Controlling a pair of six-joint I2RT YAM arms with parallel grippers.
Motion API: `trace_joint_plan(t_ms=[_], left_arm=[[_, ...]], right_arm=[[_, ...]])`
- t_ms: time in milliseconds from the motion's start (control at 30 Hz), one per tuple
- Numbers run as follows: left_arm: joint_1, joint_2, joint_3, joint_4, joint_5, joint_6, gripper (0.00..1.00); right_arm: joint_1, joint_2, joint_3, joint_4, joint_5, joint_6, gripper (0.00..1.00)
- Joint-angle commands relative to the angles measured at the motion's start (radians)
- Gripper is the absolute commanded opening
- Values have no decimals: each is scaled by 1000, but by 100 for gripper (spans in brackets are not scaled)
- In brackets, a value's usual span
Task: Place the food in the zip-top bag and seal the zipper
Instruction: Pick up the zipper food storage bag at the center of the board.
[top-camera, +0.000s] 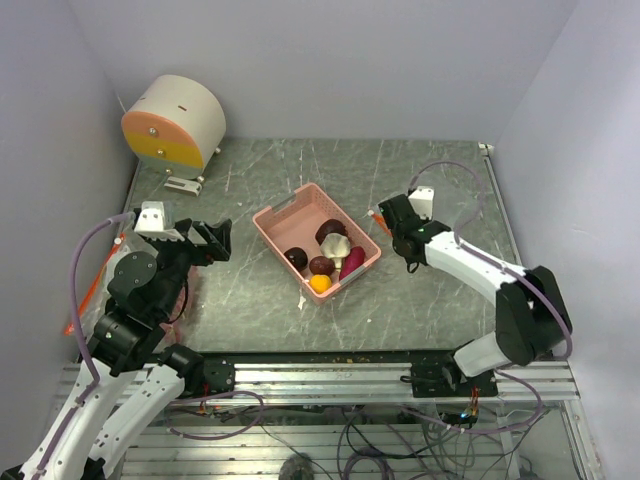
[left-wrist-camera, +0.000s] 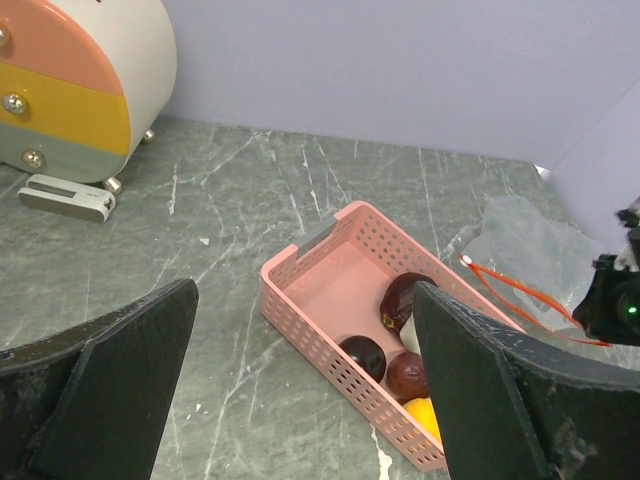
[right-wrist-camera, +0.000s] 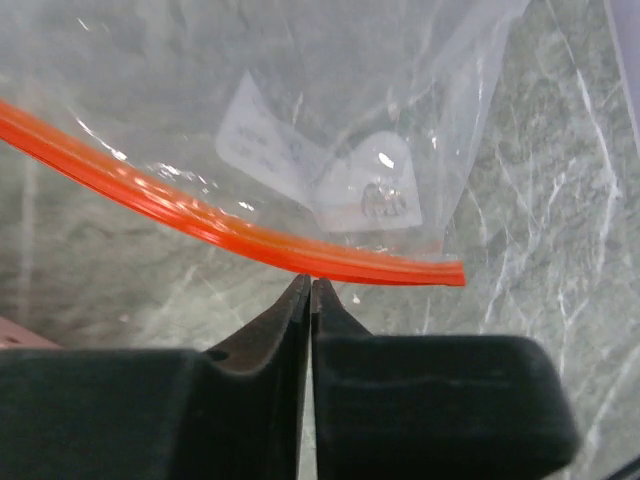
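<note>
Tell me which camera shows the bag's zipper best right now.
The right wrist view: the zipper runs large and sharp across it, passing just above the right gripper's closed tips. The left wrist view shows only a thin red line at far right. The top view shows almost none of it.

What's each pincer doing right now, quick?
Left pincer: open, holding nothing.
Right pincer: shut, tips right at the zipper; whether it pinches it cannot be told.
</note>
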Motion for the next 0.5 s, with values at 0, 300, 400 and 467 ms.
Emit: trace_joint_plan(t_ms=[0, 300, 400, 467], left_arm=[[5, 7, 21, 9, 21, 15, 99], [4, -13, 20, -9, 12, 20, 100], [4, -15, 14, -4, 10, 21, 100], [4, -13, 14, 1, 18, 21, 100]], right_arm=[[1, -105, -30, 144, 30, -50, 8], [76, -44, 9, 188, 35, -220, 96], [109, -78, -27, 248, 61, -291, 100], [106, -80, -22, 245, 75, -313, 100]])
